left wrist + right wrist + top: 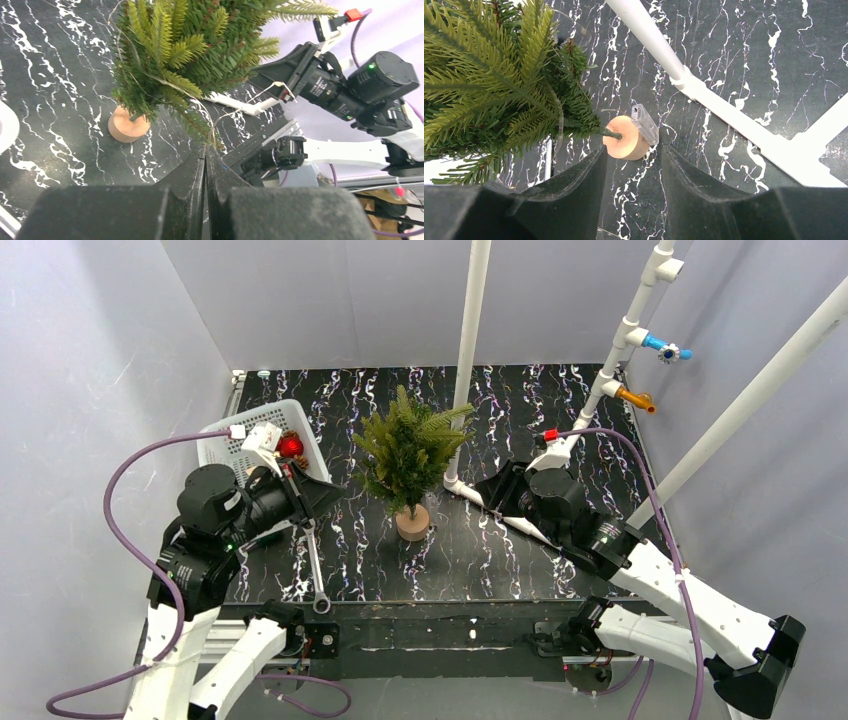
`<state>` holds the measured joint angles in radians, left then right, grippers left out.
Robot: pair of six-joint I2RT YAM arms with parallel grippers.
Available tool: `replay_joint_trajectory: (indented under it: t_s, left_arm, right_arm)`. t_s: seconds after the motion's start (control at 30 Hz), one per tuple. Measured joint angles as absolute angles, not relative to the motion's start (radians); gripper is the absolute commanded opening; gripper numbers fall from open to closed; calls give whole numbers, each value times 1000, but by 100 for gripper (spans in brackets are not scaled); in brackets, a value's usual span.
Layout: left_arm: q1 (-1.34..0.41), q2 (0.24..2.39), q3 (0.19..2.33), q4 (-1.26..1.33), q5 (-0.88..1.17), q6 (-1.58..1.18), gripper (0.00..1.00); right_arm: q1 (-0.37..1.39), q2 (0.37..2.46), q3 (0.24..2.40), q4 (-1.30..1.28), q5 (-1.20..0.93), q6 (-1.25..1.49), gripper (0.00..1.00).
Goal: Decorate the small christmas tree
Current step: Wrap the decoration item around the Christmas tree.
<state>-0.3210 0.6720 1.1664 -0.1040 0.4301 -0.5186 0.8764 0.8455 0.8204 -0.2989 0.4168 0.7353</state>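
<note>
Basket [215, 448] with red bauble [290, 446] inside

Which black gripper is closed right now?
The left black gripper: its fingers are pinched together on a thin wire, while the right gripper's stand apart.

From my station I count one small christmas tree [408, 455] with one round wooden base [412, 523], one white basket [262, 435] with one red bauble [291, 446] that I can make out in it, and one small clear plastic case [644, 123]. I have two arms [690, 605], each with one two-finger gripper, the left gripper [205, 150] and the right gripper [482, 490], and two purple cables [130, 470], one per arm. I make it three white pipes [472, 330] and two coloured fittings on them: one blue fitting [665, 348] and one orange fitting [635, 397].
</note>
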Motion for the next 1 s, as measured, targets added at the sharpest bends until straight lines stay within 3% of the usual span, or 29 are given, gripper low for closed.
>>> replay_joint_trajectory:
  t_s: [1.0]
  left_arm:
    - [-337,629,1166,-193,729,-663,0]
  right_arm:
    - [876,827,820,-300,419,734,52]
